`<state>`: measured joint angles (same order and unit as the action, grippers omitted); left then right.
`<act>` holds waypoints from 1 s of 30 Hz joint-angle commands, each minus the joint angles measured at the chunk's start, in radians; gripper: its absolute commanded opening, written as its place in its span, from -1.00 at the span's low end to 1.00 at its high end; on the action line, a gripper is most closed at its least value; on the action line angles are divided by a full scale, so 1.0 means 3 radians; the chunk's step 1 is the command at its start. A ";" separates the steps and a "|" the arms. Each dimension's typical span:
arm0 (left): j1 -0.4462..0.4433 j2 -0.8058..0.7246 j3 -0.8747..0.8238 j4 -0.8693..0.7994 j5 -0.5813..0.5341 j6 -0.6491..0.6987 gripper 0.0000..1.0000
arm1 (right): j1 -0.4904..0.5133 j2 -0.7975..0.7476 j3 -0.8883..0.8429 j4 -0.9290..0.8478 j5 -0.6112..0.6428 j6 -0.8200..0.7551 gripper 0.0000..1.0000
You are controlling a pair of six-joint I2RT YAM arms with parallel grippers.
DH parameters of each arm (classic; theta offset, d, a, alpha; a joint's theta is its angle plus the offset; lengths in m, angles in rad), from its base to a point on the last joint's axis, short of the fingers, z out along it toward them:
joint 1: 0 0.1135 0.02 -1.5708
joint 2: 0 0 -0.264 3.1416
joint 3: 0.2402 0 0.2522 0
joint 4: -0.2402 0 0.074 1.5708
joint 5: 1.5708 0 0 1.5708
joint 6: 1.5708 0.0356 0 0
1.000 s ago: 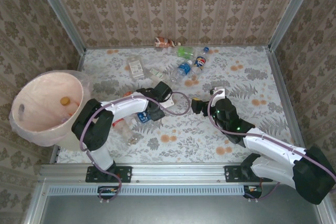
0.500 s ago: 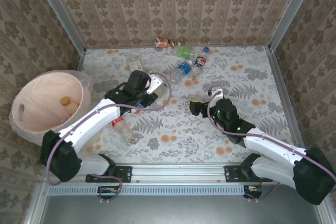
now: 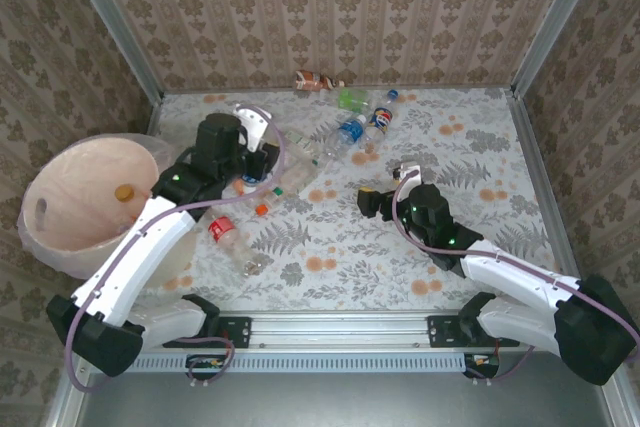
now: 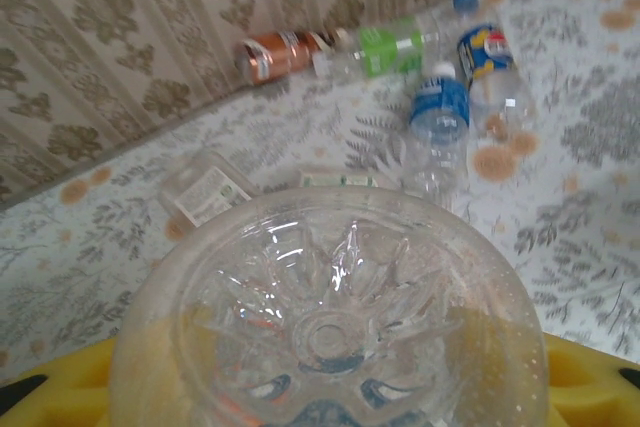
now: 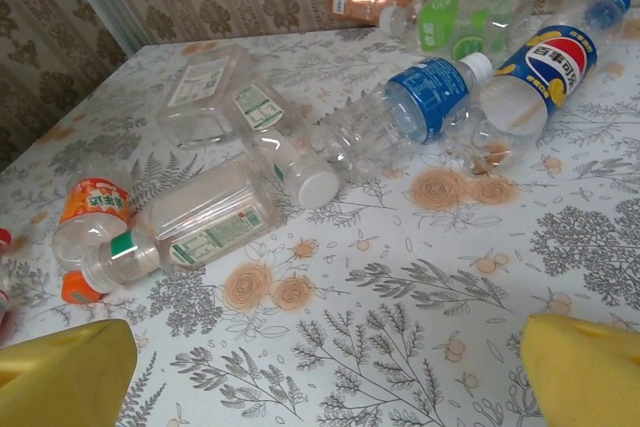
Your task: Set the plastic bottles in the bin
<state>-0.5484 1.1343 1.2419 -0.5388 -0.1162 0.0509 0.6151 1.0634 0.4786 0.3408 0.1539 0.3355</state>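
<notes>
My left gripper (image 3: 250, 167) is shut on a clear plastic bottle (image 4: 330, 317), whose ribbed base faces the left wrist camera between the yellow fingers (image 4: 590, 377). It hangs just right of the bin (image 3: 85, 202), a pale pink tub lined with a clear bag. More plastic bottles lie at the back: a brown one (image 3: 315, 79), a green-label one (image 3: 352, 99), a Pepsi one (image 3: 382, 117) and a blue-label one (image 3: 348, 132). A red-label bottle (image 3: 225, 232) lies near the left arm. My right gripper (image 3: 375, 197) stands open over bare table, its fingers (image 5: 70, 377) wide apart.
In the right wrist view an orange-label bottle (image 5: 90, 212), a square clear bottle (image 5: 195, 222) and a white-capped bottle (image 5: 285, 157) lie ahead on the left. Patterned walls close in the floral table (image 3: 340, 247) on three sides. An orange cap (image 3: 123, 192) shows inside the bin.
My left arm has lifted the clear bottle off the table's middle and swung it left and back, to beside the bin. The right gripper has barely moved.
</notes>
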 commanded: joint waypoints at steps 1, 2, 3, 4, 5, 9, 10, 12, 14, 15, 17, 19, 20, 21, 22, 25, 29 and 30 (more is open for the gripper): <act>0.0076 -0.0105 0.0372 -0.0361 -0.0100 -0.0239 0.00 | -0.0015 0.0033 0.0155 0.0040 -0.0319 -0.0178 0.99; 0.0094 -0.0110 0.0478 -0.0455 -0.0140 -0.0249 0.00 | -0.0015 0.0052 0.0202 -0.0014 -0.0408 -0.0231 0.99; 0.0108 -0.0115 0.0575 -0.0539 -0.0181 -0.0262 0.00 | -0.0010 0.0071 0.0238 -0.0062 -0.0469 -0.0270 0.99; 0.0122 -0.0119 0.0661 -0.0612 -0.0214 -0.0275 0.00 | -0.0010 0.0092 0.0270 -0.0097 -0.0506 -0.0296 0.99; 0.0139 -0.0120 0.0767 -0.0696 -0.0237 -0.0284 0.00 | -0.0010 0.0118 0.0299 -0.0118 -0.0528 -0.0313 0.99; 0.0172 -0.0130 0.1149 -0.0966 -0.0456 -0.0293 0.01 | -0.0003 0.0213 0.0372 -0.0078 -0.0584 -0.0316 0.99; 0.0182 -0.0133 0.1225 -0.1015 -0.0531 -0.0289 0.01 | 0.0000 0.0235 0.0387 -0.0065 -0.0594 -0.0317 0.99; 0.0211 -0.0143 0.1366 -0.1105 -0.0761 -0.0236 0.01 | 0.0005 0.0288 0.0414 -0.0043 -0.0604 -0.0317 0.99; 0.0246 -0.0151 0.1460 -0.1148 -0.0982 -0.0177 0.02 | 0.0009 0.0338 0.0433 -0.0022 -0.0616 -0.0316 1.00; 0.0279 -0.0156 0.1517 -0.1173 -0.1093 -0.0151 0.02 | 0.0012 0.0363 0.0443 -0.0016 -0.0626 -0.0321 0.99; 0.0391 -0.0156 0.1618 -0.1191 -0.1295 -0.0083 0.02 | 0.0010 0.0409 0.0468 -0.0016 -0.0640 -0.0321 0.99; 0.0474 -0.0165 0.1692 -0.1167 -0.1540 0.0015 0.02 | 0.0014 0.0450 0.0491 -0.0014 -0.0668 -0.0327 1.00; 0.0529 -0.0173 0.1725 -0.1136 -0.1707 0.0065 0.02 | 0.0015 0.0468 0.0506 -0.0011 -0.0675 -0.0333 0.99; 0.0571 -0.0184 0.1747 -0.1112 -0.1831 0.0103 0.02 | 0.0015 0.0486 0.0516 -0.0007 -0.0682 -0.0331 0.99; 0.0633 -0.0191 0.1781 -0.1085 -0.1923 0.0159 0.03 | 0.0015 0.0503 0.0530 0.0000 -0.0694 -0.0336 0.99; 0.0763 -0.0202 0.1827 -0.1018 -0.2237 0.0287 0.03 | 0.0020 0.0546 0.0567 -0.0003 -0.0712 -0.0351 0.99; 0.1082 -0.0239 0.1691 -0.1029 -0.2310 0.0220 0.03 | 0.0027 0.0586 0.0597 0.0004 -0.0718 -0.0357 0.99; 0.1187 -0.0247 0.1660 -0.1082 -0.2229 0.0149 0.03 | 0.0028 0.0592 0.0602 0.0005 -0.0722 -0.0359 0.99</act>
<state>-0.2504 1.0756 1.7573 -0.8600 -0.7300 0.0982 0.6163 1.2282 0.6289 0.3325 -0.0391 0.2447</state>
